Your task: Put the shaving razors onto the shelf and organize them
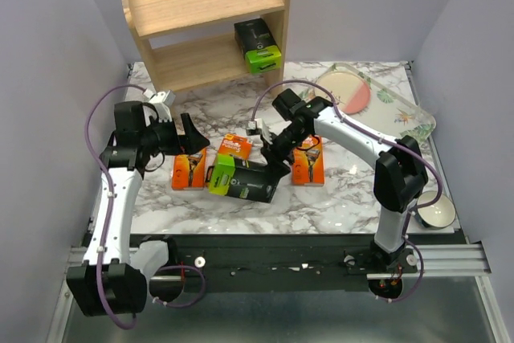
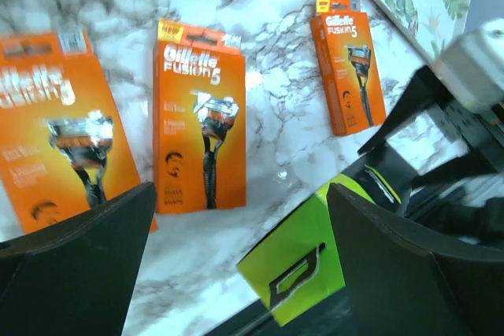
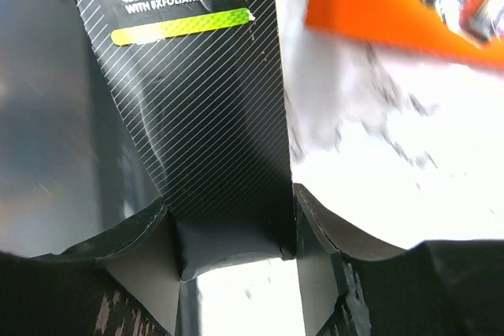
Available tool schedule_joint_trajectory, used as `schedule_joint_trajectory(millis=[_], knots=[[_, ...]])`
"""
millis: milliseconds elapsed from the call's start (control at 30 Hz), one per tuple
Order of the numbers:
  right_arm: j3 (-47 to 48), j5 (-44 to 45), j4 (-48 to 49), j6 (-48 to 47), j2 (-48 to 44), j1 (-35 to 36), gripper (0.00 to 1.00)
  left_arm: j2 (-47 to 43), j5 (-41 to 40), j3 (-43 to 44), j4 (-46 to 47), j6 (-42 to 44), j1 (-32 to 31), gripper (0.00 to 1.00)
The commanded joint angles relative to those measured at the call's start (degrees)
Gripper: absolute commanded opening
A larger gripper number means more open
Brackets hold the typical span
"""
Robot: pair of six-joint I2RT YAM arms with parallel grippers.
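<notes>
A wooden shelf (image 1: 205, 6) stands at the far edge of the marble desk (image 1: 345, 198), with one dark pack (image 1: 259, 46) on the right of its lower tier. On the desk lie a left orange pack (image 1: 189, 173), a middle orange pack (image 1: 235, 145), a right orange pack (image 1: 309, 165) and a second dark pack (image 1: 245, 181) with a lime-green left end. The left arm's fingers (image 1: 190, 130) hang over the left orange pack, and the right arm's fingers (image 1: 273, 150) meet the second dark pack's right end.

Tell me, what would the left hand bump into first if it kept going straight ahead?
Most likely the middle orange razor pack, framed between the open left hand's fingers. Depth is unclear; the dark pack's lime-green end lies close beside.
</notes>
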Motion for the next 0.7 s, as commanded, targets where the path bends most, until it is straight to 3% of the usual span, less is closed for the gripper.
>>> schedule_joint_trajectory(millis=[0, 167, 300, 467, 667], knots=[[1.41, 6.12, -12.63, -19.64, -2.71, -0.22, 0.27, -1.74, 2.98, 9.29, -8.59, 24.39, -2.2, 0.99], [2.19, 11.13, -11.22, -23.16, -5.79, -0.48, 0.27, 2.29, 7.37, 19.56, -21.59, 45.63, -6.32, 0.99], [5.7, 13.33, -10.08, -23.78, -6.67, -0.39, 0.28, 4.76, 6.15, 20.55, -25.48, 51.91, -15.02, 0.99], [9.84, 16.41, -10.87, -26.41, -6.93, -0.39, 0.28, 2.92, 3.25, 13.37, -19.26, 51.67, -25.65, 0.99], [12.91, 18.0, -10.87, -25.63, -6.85, -0.39, 0.28, 2.92, 1.06, 10.36, -11.43, 44.2, -32.08, 0.99]])
